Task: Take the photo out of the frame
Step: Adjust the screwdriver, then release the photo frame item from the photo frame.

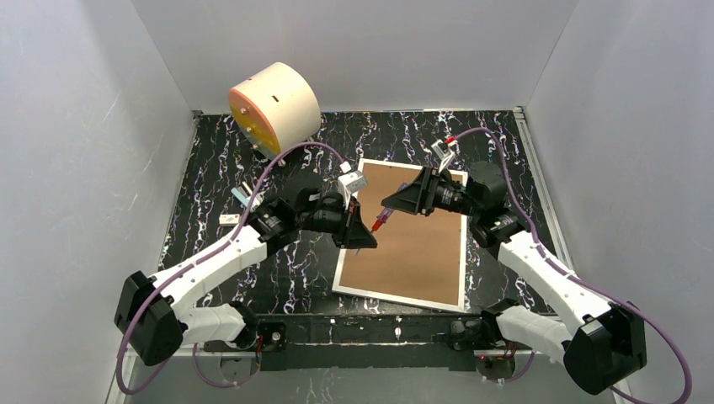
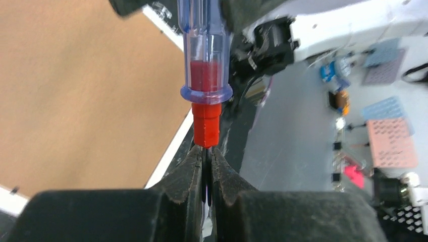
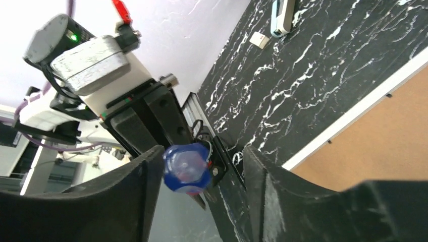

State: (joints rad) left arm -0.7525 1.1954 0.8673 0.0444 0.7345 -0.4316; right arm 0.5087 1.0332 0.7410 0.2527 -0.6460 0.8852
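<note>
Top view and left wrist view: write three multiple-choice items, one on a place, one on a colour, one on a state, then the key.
1. The cream cylinder sits on the table at the: A) far left corner B) near right corner C) middle.
2. The screwdriver has a collar coloured: A) green B) red C) yellow.
3. The left gripper has its jaws: A) wide open B) half open, empty C) shut on the screwdriver's shaft.
Key: 1 A, it sits where the far and left walls meet; 2 B, red shows below the clear handle; 3 C, the jaws meet around the thin shaft.
</note>
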